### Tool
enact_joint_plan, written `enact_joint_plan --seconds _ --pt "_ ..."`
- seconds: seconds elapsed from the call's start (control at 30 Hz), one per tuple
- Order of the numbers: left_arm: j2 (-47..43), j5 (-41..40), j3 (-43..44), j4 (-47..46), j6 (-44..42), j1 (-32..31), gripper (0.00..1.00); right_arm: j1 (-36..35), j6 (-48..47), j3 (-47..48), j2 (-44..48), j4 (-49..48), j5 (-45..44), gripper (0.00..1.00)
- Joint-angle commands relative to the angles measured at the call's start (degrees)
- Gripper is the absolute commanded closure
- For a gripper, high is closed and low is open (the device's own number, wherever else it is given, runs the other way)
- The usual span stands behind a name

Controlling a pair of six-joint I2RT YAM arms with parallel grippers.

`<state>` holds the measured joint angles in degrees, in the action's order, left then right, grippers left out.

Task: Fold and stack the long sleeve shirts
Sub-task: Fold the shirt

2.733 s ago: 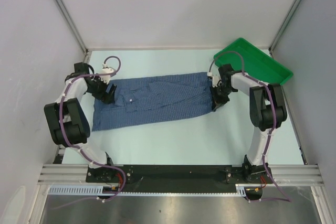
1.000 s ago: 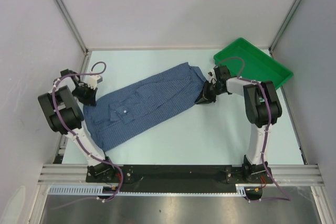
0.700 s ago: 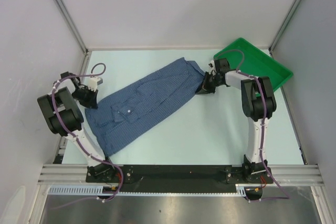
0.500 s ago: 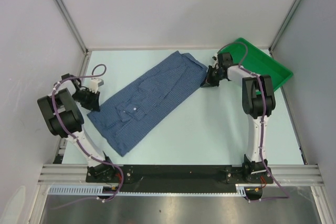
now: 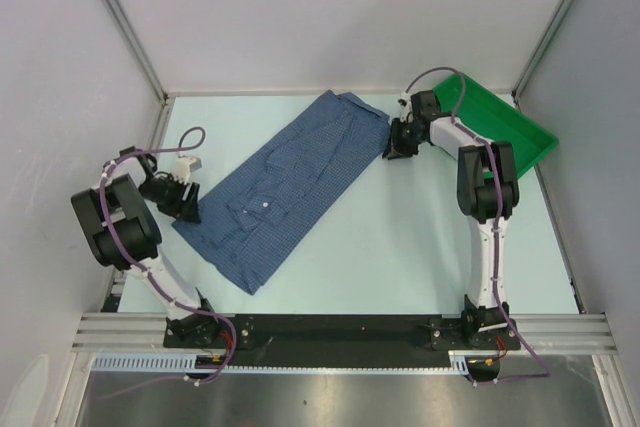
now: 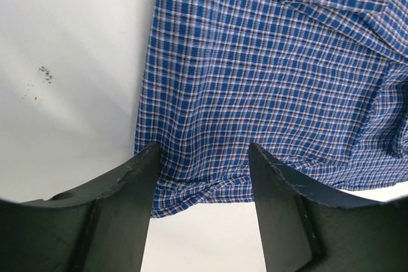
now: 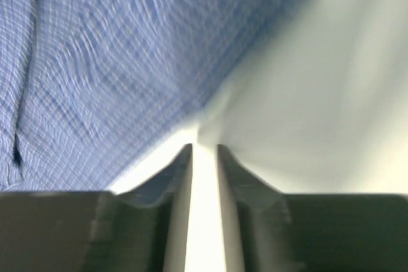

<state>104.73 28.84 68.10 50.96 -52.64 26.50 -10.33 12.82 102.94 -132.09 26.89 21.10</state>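
The long sleeve shirt [image 5: 290,182], blue with a fine white check, lies flat on the table. It runs diagonally from far centre to near left. My left gripper [image 5: 187,207] is at its left edge, low over the table. In the left wrist view that gripper [image 6: 204,152] is open, and the shirt's hem [image 6: 268,62] lies between the fingers, unclamped. My right gripper [image 5: 391,145] is just off the shirt's far right corner. In the blurred right wrist view its jaws [image 7: 204,149] stand a narrow slit apart with only table between them; the shirt [image 7: 115,62] lies just ahead.
A green plastic tray [image 5: 497,119] stands at the back right corner, close behind the right arm. Grey walls and metal frame posts close in the table on the left, back and right. Both arm bases sit at the near edge.
The shirt swung from lying crosswise to diagonal as my right gripper carried its end farther back. My left gripper opened and let go of the hem. The right jaws parted slightly off the cloth.
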Motion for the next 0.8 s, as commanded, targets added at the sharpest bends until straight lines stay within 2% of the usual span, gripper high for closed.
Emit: enact_joint_plan --seconds 0.0,0.03,0.07,0.27,0.47,0.53,0.57,0.6,0.63,0.77 --pt "-3.30 2.10 0.19 1.07 -1.41 -2.15 0.35 -0.57 2.38 -9.23 9.74 -1.13 1.48 0.66" --pt "-3.13 1.84 0.28 0.90 -1.41 -2.68 0.35 -0.75 4.04 -11.51 10.36 -2.36 2.01 0.60" --pt "-2.95 1.66 0.63 0.81 -1.41 -3.21 0.34 -1.79 4.40 -11.96 10.62 -2.55 2.36 0.59" --pt "-1.37 1.92 3.61 0.02 0.17 -5.06 0.34 -4.96 10.62 -12.84 7.30 -4.65 5.17 0.59" --pt "-1.72 2.54 4.59 -0.16 0.88 -5.23 0.32 -5.14 16.88 -12.41 2.72 -6.59 8.16 0.59" --pt "-1.81 2.01 4.15 -0.51 0.35 -5.32 0.32 -4.70 17.15 -12.67 2.37 -7.38 8.25 0.67" --pt "-1.63 1.75 3.89 -0.51 0.09 -5.49 0.32 -4.53 16.63 -12.32 2.45 -7.47 7.56 0.75" --pt "-1.63 1.48 3.71 -0.60 0.08 -5.67 0.33 -4.00 16.19 -11.80 2.02 -7.21 7.20 0.93" --pt "-1.72 1.40 3.19 -0.60 -0.35 -5.76 0.34 -3.74 15.40 -10.84 1.67 -6.34 6.76 1.00" --pt "-1.19 0.96 1.87 -0.95 -0.27 -7.43 0.40 -2.51 11.01 -4.51 0.08 0.42 1.84 1.00"
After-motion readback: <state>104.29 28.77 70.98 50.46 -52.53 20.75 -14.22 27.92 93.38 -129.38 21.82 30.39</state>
